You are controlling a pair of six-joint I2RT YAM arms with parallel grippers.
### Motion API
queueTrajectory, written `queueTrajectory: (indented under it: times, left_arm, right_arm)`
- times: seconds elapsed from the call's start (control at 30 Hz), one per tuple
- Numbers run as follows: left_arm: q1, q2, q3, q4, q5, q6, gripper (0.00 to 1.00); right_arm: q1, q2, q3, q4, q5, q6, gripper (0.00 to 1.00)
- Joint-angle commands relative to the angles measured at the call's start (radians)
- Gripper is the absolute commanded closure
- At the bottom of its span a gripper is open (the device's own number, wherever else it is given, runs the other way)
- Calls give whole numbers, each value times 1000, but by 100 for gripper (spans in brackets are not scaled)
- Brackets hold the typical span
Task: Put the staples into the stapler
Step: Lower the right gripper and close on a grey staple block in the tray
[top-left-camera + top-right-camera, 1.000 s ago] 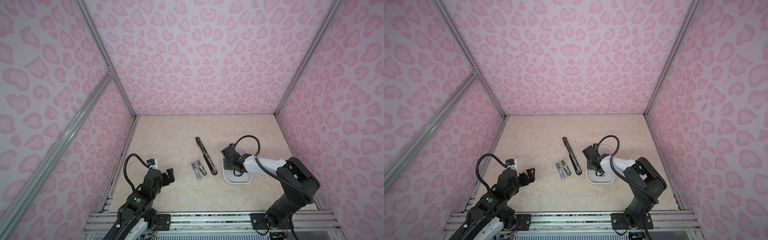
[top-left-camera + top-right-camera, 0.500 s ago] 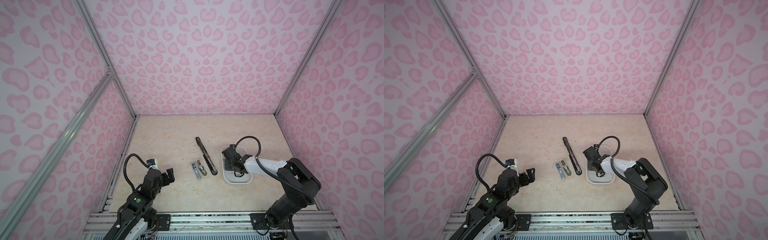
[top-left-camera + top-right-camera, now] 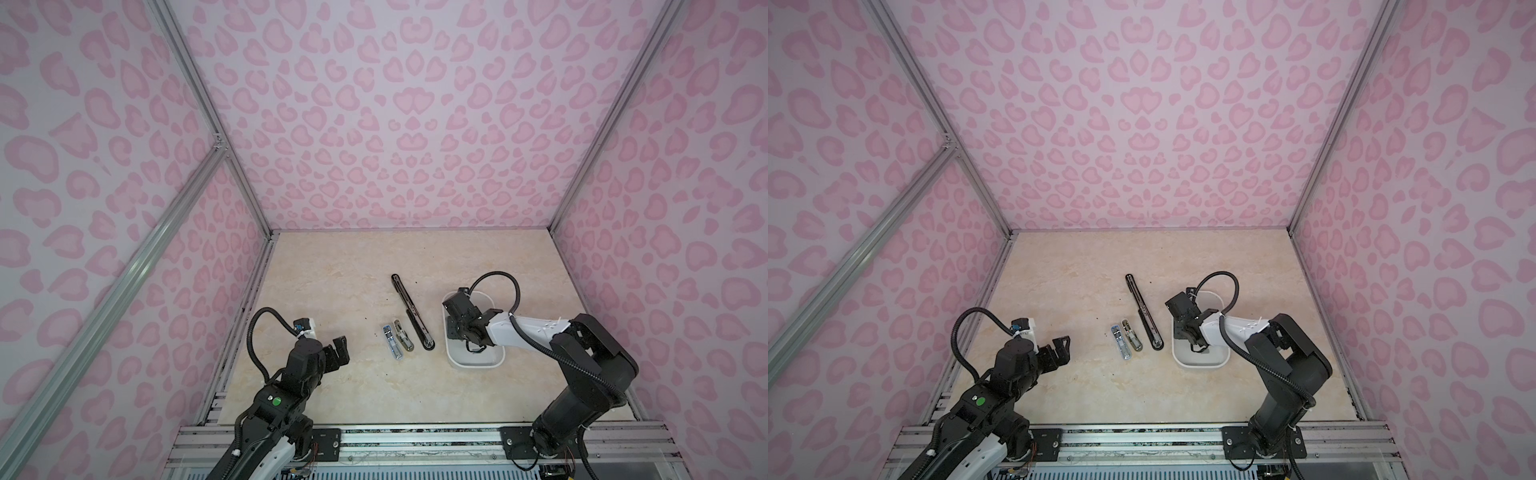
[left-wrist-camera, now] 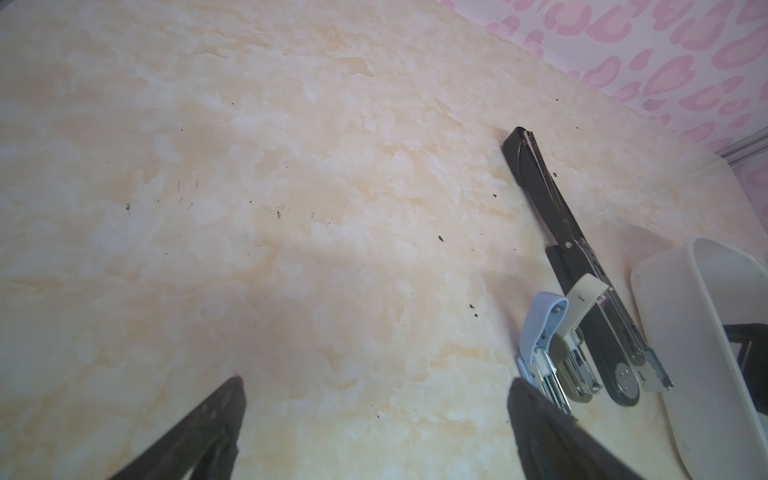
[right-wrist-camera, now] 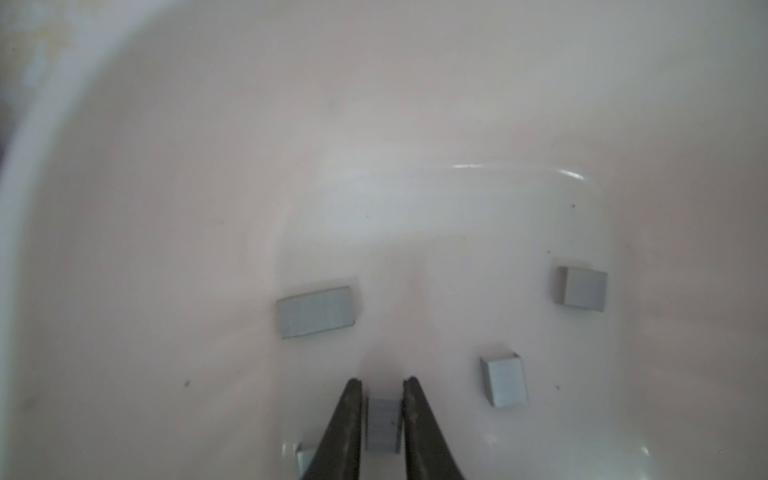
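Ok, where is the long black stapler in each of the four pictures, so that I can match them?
In a top view: the long black stapler lies diagonally mid-table, left of the white tray.
In a top view: the same, stapler left of tray.
Left wrist: the stapler next to the tray's outer wall.
Right wrist: not in it; only the tray's inside.
Shared landmark: the white tray.

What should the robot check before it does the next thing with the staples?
1. The staple block sits between the jaws of the right gripper: ok.
2. Jaws squeezing it firmly: cannot tell.
3. Block lifted out of the white tray: not ok.
4. The blue stapler is flipped open: ok.
5. The left gripper is open and empty: ok.
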Motion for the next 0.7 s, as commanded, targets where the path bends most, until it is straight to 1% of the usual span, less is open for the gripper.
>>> queueTrajectory:
  times: [0.0, 0.53, 0.67]
  left_arm:
    - [1, 1, -3, 18, 0, -1, 1]
    - [1, 1, -3, 19, 0, -1, 1]
    - [1, 1, -3, 19, 1, -1, 0]
  right_arm:
    - [-5, 14, -12, -20, -2, 1, 80]
    - [-10, 7, -21, -19, -10, 6, 82]
    - [-9, -3, -26, -28, -7, 8, 79]
